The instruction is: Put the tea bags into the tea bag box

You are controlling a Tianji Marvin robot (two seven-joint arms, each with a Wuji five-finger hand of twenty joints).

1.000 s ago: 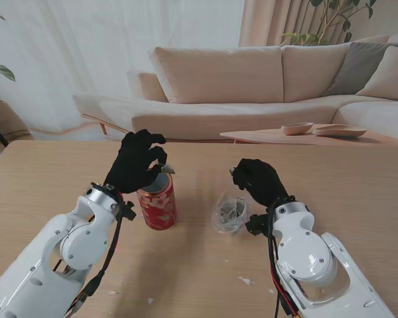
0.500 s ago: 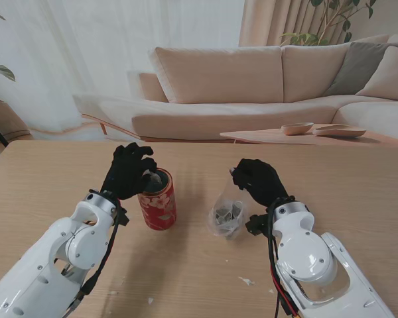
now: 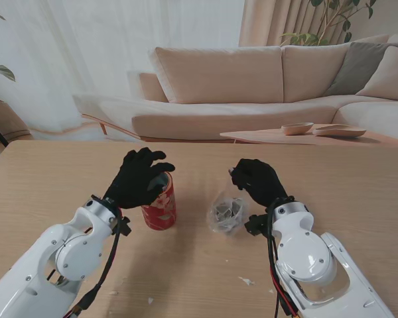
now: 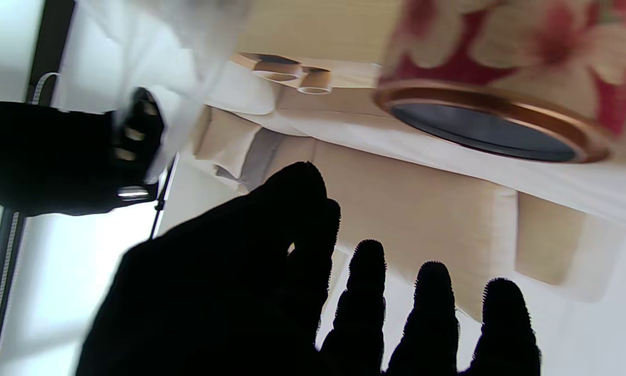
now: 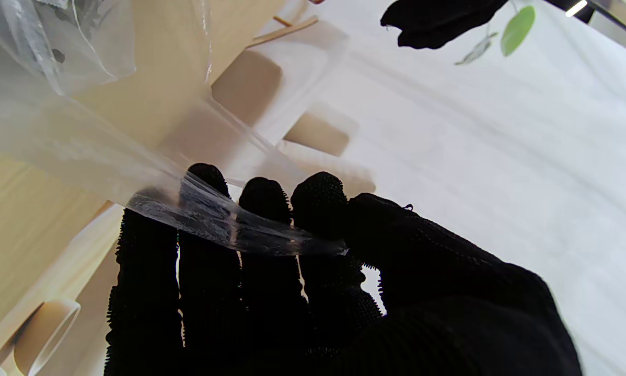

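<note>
The left hand point(image 3: 136, 179) hovered over the mouth of the red flowered tea bag box point(image 3: 160, 209), fingers point(image 4: 430, 313) spread and holding nothing; the left wrist camera showed its copper rim point(image 4: 501, 112) and dark opening. The box stood upright on the wooden table point(image 3: 46, 179), left of centre. At its three o'clock, near but apart, sat a clear plastic bag point(image 3: 225, 213) of tea bags. At the bag's two o'clock the right hand point(image 3: 255, 182) pinched the bag's film point(image 5: 224, 224) between thumb and fingers, grasping it
</note>
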